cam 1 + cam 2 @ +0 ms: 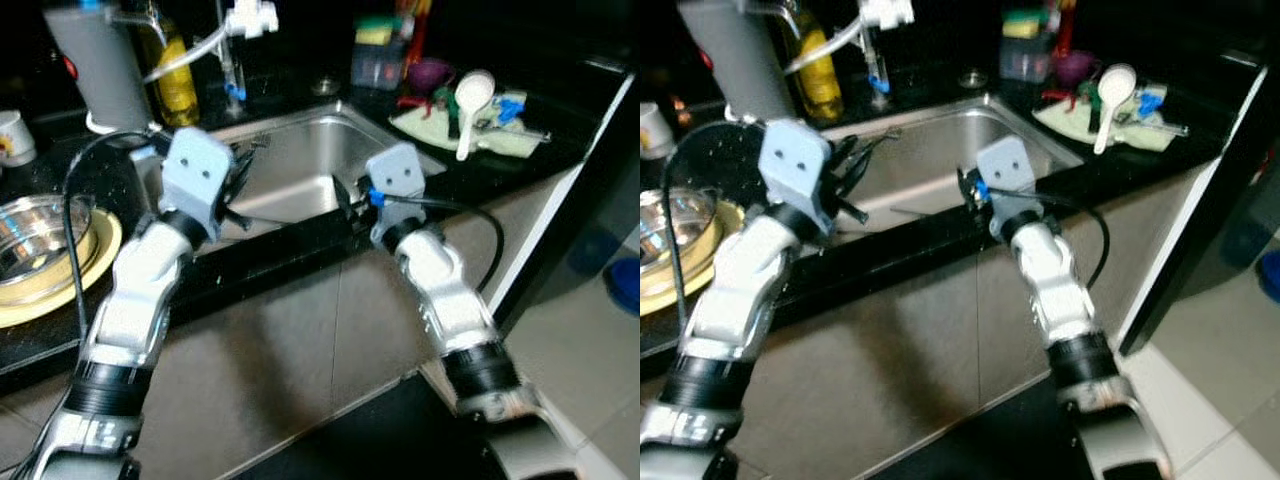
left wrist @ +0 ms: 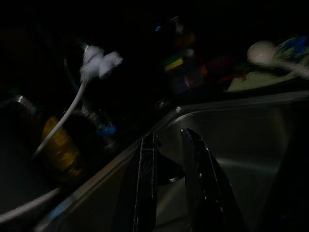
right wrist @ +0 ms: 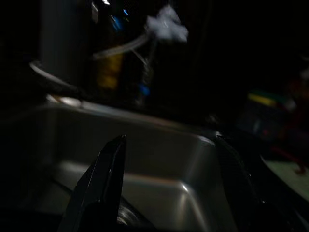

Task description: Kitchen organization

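Both tools poised over the stainless sink (image 1: 300, 170): left tool (image 2: 169, 183) narrow and empty, right tool (image 3: 169, 188) wide and empty. White ladle (image 1: 470, 105) and utensils on cloth, steel bowl (image 1: 35, 245) on surface. Organization judged barely begun, nothing sorted

A steel sink (image 1: 300, 160) is sitting sunk into the dark worktop (image 1: 280, 250), and everything else is lying around it. Behind the sink's far edge a white tap fitting (image 1: 250, 15) is hanging with a pale hose curving off it. Beside that, further from the sink, a yellow bottle (image 1: 178, 80) and a tall grey jug (image 1: 98, 65) are standing close together. Off the sink's other far corner a clear tub with a yellow-green sponge (image 1: 378, 55) is standing near a purple cup (image 1: 430, 72). Below the worktop, a pale tiled floor (image 1: 590, 370) is showing, with something blue (image 1: 625, 285) lying on it.
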### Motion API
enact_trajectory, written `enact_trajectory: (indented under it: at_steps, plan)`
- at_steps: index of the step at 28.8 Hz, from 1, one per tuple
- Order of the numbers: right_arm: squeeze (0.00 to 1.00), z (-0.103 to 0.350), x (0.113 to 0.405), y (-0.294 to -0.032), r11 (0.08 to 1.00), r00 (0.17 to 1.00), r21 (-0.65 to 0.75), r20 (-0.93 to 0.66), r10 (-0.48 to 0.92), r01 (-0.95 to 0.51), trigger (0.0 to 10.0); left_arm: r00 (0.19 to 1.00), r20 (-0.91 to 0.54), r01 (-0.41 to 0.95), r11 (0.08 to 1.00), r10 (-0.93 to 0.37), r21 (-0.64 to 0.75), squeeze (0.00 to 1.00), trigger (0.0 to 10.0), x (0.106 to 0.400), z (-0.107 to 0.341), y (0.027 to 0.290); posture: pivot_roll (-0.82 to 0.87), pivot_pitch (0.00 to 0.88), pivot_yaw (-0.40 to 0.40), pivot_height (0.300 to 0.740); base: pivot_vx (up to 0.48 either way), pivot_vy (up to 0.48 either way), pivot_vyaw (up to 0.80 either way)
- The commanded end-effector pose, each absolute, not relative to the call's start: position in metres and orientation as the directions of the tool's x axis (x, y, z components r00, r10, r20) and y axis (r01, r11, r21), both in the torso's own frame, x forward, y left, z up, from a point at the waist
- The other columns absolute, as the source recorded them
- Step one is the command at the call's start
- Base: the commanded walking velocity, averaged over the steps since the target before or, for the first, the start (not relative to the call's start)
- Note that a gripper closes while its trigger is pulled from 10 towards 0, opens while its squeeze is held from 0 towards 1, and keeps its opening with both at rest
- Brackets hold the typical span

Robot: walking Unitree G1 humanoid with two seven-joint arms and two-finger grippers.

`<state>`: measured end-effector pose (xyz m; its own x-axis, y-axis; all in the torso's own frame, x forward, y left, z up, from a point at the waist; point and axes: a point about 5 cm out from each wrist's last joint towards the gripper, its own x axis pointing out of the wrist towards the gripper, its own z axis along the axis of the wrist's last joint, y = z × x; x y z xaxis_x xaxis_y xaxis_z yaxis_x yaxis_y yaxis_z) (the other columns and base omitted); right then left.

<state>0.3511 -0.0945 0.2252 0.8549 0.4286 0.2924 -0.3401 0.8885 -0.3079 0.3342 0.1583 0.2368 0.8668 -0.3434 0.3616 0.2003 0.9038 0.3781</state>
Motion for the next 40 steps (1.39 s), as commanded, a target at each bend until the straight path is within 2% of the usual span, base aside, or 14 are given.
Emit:
enact_trajectory:
  at_steps: [1, 10, 11, 12, 13, 14, 23, 24, 25, 26, 33, 35, 40]
  plan:
    - [0.00, 0.224, 0.347, -0.090, 0.879, 0.842, -0.298, 0.289, 0.455, -0.372, 10.0, 0.881, 0.363, 0.159, 0.911, -0.305, 0.381, 0.00, 10.0, 0.339, 0.236, 0.169, 0.03, 0.000, 0.034, 0.740, 0.000, 0.000, 0.00]
    - [0.00, 0.227, 0.330, -0.081, 0.834, 0.777, -0.274, 0.309, 0.548, -0.479, 10.0, 0.925, 0.328, 0.094, 0.951, -0.193, 0.293, 0.00, 10.0, 0.356, 0.218, 0.192, 0.00, 0.000, 0.033, 0.740, 0.000, 0.000, 0.00]
    - [0.00, 0.227, 0.327, -0.078, 0.823, 0.763, -0.272, 0.311, 0.566, -0.499, 10.0, 0.925, 0.330, 0.094, 0.954, -0.189, 0.284, 0.32, 10.0, 0.357, 0.217, 0.193, 0.00, 0.000, 0.033, 0.740, 0.000, 0.000, 0.00]
    - [0.00, 0.227, 0.324, -0.076, 0.812, 0.751, -0.270, 0.311, 0.582, -0.517, 10.0, 0.925, 0.331, 0.096, 0.957, -0.188, 0.274, 0.32, 10.0, 0.358, 0.217, 0.194, 0.00, 0.000, 0.032, 0.740, 0.000, 0.000, 0.00]
    - [0.00, 0.227, 0.322, -0.074, 0.805, 0.743, -0.268, 0.311, 0.592, -0.529, 10.0, 0.925, 0.333, 0.096, 0.959, -0.185, 0.268, 0.62, 10.0, 0.358, 0.217, 0.194, 0.00, 0.000, 0.032, 0.740, 0.000, 0.000, 0.00]
    - [0.00, 0.227, 0.321, -0.073, 0.799, 0.737, -0.264, 0.312, 0.600, -0.540, 10.0, 0.925, 0.334, 0.093, 0.960, -0.181, 0.262, 1.00, 10.0, 0.359, 0.217, 0.195, 0.00, 0.000, 0.031, 0.740, 0.000, 0.000, 0.00]
    - [0.00, 0.223, 0.310, -0.064, 0.773, 0.714, -0.244, 0.296, 0.635, -0.586, 10.0, 0.925, 0.348, 0.074, 0.970, -0.155, 0.233, 1.00, 10.0, 0.364, 0.212, 0.197, 0.00, 0.000, 0.030, 0.740, 0.000, 0.000, 0.00]
    - [0.00, 0.223, 0.310, -0.064, 0.772, 0.714, -0.244, 0.294, 0.635, -0.587, 10.0, 0.925, 0.347, 0.078, 0.972, -0.154, 0.224, 0.88, 10.0, 0.364, 0.211, 0.196, 0.00, 0.000, 0.030, 0.740, 0.000, 0.000, 0.00]
    - [0.00, 0.223, 0.310, -0.064, 0.772, 0.714, -0.244, 0.294, 0.635, -0.587, 10.0, 0.925, 0.347, 0.078, 0.972, -0.154, 0.224, 0.88, 10.0, 0.364, 0.211, 0.196, 0.00, 0.000, 0.030, 0.740, 0.000, 0.000, 0.00]
    - [0.00, 0.222, 0.309, -0.064, 0.772, 0.714, -0.244, 0.293, 0.636, -0.587, 10.0, 0.925, 0.346, 0.083, 0.973, -0.155, 0.214, 0.00, 10.0, 0.364, 0.211, 0.195, 0.00, 0.000, 0.030, 0.740, 0.000, 0.000, 0.00]
    - [0.00, 0.218, 0.315, -0.077, 0.832, 0.778, -0.180, 0.293, 0.555, -0.525, 10.0, 0.927, 0.313, 0.168, 0.974, -0.208, 0.149, 0.00, 10.0, 0.357, 0.202, 0.172, 0.01, 0.000, 0.025, 0.740, 0.000, 0.000, 0.00]
    - [0.00, 0.215, 0.320, -0.091, 0.875, 0.822, -0.079, 0.311, 0.477, -0.478, 10.0, 0.920, 0.292, 0.230, 0.963, -0.261, 0.139, 0.00, 10.0, 0.349, 0.192, 0.159, 0.01, 0.000, 0.024, 0.740, 0.000, 0.000, 0.00]
    - [0.00, 0.215, 0.323, -0.106, 0.881, 0.839, 0.065, 0.344, 0.421, -0.469, 10.0, 0.910, 0.285, 0.278, 0.953, -0.301, 0.118, 0.00, 10.0, 0.341, 0.187, 0.152, 0.02, 0.000, 0.022, 0.740, 0.000, 0.000, 0.00]
